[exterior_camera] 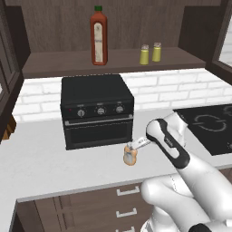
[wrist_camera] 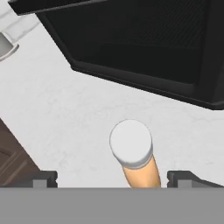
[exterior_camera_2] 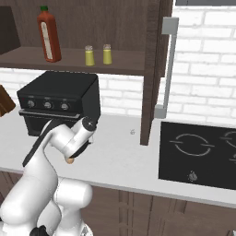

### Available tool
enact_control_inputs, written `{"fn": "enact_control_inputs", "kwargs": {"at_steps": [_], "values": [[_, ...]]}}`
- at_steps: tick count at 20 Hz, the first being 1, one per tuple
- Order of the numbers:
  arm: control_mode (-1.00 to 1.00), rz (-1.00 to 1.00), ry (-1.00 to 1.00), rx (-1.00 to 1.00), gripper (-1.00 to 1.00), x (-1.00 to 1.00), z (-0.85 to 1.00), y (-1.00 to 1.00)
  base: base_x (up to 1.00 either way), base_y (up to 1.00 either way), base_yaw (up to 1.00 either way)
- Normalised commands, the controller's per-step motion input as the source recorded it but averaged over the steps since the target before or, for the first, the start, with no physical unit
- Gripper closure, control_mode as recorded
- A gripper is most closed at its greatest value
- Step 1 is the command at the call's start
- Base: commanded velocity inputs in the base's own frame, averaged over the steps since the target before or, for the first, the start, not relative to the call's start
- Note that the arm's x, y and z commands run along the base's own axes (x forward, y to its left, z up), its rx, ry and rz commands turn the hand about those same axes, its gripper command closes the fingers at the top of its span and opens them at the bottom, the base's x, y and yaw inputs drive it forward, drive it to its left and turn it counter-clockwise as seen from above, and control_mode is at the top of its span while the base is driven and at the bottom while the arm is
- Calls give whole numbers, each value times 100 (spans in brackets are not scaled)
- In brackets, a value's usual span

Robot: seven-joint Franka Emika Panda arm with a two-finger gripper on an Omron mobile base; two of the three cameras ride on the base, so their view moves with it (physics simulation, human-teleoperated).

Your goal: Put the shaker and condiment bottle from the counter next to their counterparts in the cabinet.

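The peach-orange condiment bottle stands on the white counter just in front of the toaster oven. My gripper hangs over it, open, with one fingertip well off to each side of the bottle and not touching it. On the shelf of the brown cabinet two yellow-green shakers stand side by side. The tall red bottle stands further left on the same shelf.
The black toaster oven sits close behind the bottle, under the shelf. A black cooktop lies to the right, past the cabinet's side panel. Brown drawers run below the counter edge.
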Motion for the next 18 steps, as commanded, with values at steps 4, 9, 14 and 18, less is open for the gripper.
{"fn": "enact_control_inputs", "kwargs": {"at_steps": [4, 9, 14, 18], "values": [[-100, -2, -7, 0, -100, 0, -63, 19, 0, 0, 0], [-100, -1, -4, 0, -100, 0, -71, 24, 0, 0, 0], [-100, -2, -8, 0, -100, 0, -62, 14, 0, 0, 0], [-100, -4, -14, 0, -100, 0, -54, 6, 0, 0, 0]]}}
